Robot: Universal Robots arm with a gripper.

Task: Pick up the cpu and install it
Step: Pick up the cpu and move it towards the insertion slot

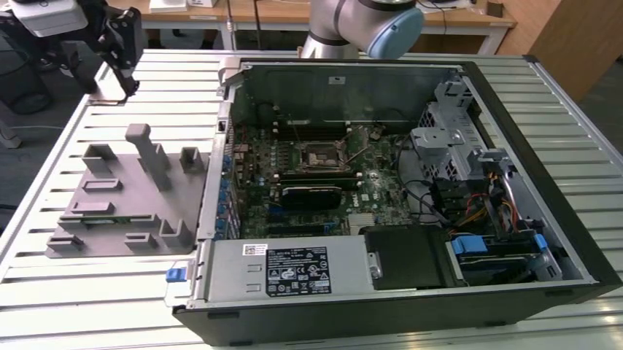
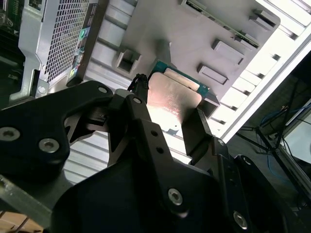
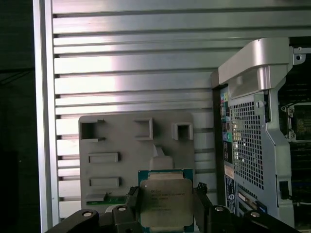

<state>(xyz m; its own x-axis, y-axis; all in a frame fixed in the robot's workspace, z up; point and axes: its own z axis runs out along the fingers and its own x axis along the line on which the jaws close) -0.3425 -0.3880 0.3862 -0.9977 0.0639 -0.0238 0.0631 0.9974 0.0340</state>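
Tabletop: slatted aluminium tabletop point(image 1: 185, 80) carrying an open computer case and a grey fixture plate
Computer case: the case point(image 1: 341, 91) lies on its side with the panel off, at the exterior view's right and centre
Arm: the pale robot arm point(image 1: 360, 22) stands behind the case and reaches across to the exterior view's left
Motherboard: the green board point(image 1: 258, 160) lies flat on the floor of the case
Fixture plate: grey plate point(image 1: 117, 197) with raised blocks and pockets, just beside the case; in the first wrist view it lies below the end effector
End effector: the end effector point(image 1: 125, 76) hangs high above the tabletop, beyond the fixture plate and well apart from the case; its black fingers point(image 2: 146, 126) are pressed in on two opposite edges of the chip
Socket: the black-framed cpu socket point(image 1: 319, 155) sits near the middle of the motherboard and looks unoccupied
Cpu: the cpu point(image 3: 166, 204) is off the fixture and in the air, pinched between the fingers with its silvery lid towards the wrist cameras and a thin green rim showing
Step in hand: carrying the lifted chip, I judge
Doing it well: keep the chip level and the squeeze steady on the edges alone, move without jerks so it cannot twist in the pinch, and clear the case wall with room to spare
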